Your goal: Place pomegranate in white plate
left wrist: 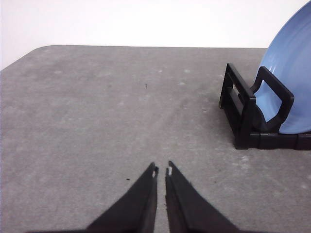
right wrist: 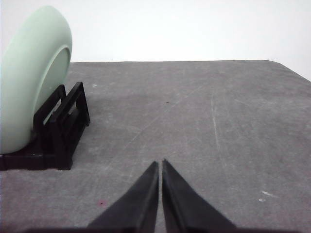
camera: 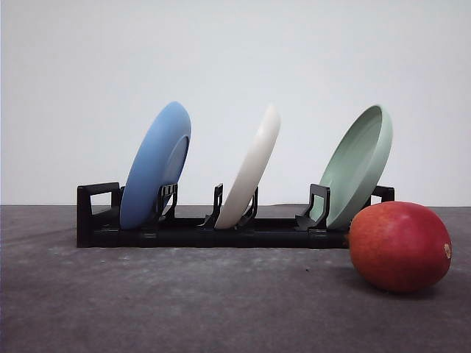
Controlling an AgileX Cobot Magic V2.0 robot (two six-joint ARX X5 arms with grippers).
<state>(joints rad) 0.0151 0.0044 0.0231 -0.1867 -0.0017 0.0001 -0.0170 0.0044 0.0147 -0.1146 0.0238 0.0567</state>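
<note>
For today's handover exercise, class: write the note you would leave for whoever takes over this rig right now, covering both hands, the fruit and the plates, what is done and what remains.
Left hand: shut, empty, low over the bare table beside the blue-plate end of the rack.
Right hand: shut, empty, beside the green-plate end.
Pomegranate: lying on the table, in front of the rack's right end, below the pale green plate.
White plate: standing tilted on edge in the middle slot of the black rack, between the blue plate and the green one.
Done: nothing; the fruit is ungrasped.
Left: the plate stands on edge, so it probably needs laying flat first; then grasp the fruit and set it in.
</note>
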